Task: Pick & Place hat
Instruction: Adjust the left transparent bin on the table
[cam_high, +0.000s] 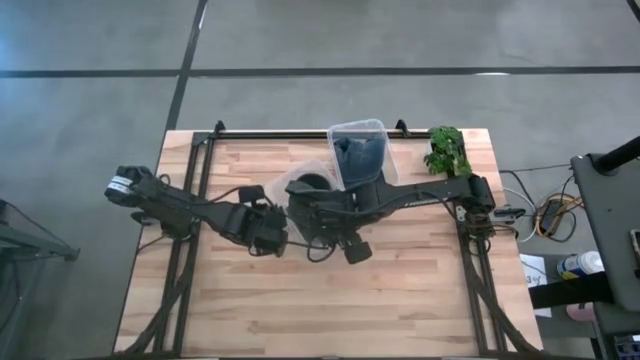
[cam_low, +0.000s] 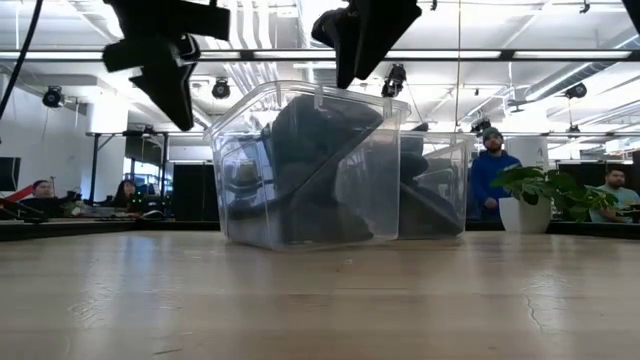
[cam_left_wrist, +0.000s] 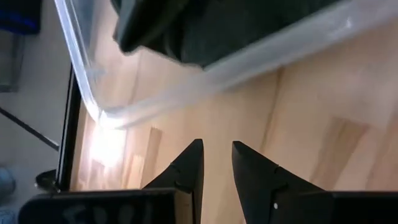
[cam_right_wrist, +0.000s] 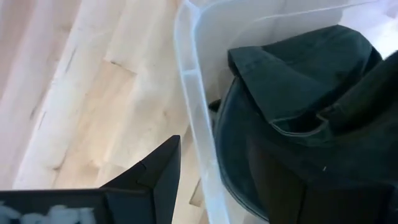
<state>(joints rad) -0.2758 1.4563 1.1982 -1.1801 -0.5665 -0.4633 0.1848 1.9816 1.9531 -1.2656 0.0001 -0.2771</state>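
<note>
Two dark robot arms reach over a light wooden table (cam_high: 250, 310) seen from above. On the left, the left arm stretches in from the table's left edge, and the left gripper (cam_high: 272, 240) hangs above bare wood just beside a clear plastic bin (cam_high: 303, 172); its wrist view shows its two fingers (cam_left_wrist: 186, 171) slightly apart with nothing between them, pointing toward the bin's wall. Near the table's middle, that bin holds a dark hat (cam_right_wrist: 298, 124), which fills most of the container in the low view. The right gripper (cam_high: 305, 193) is over this bin; in its wrist view the fingers stand apart across the bin's rim, one finger (cam_right_wrist: 155, 174) outside the clear wall, the other inside against the hat's dark fabric. Just beyond, at the table's far edge, sits a second clear bin (cam_high: 358, 150) with dark contents. Farther right, a small green plant (cam_high: 447, 150) stands in the far right corner.
</note>
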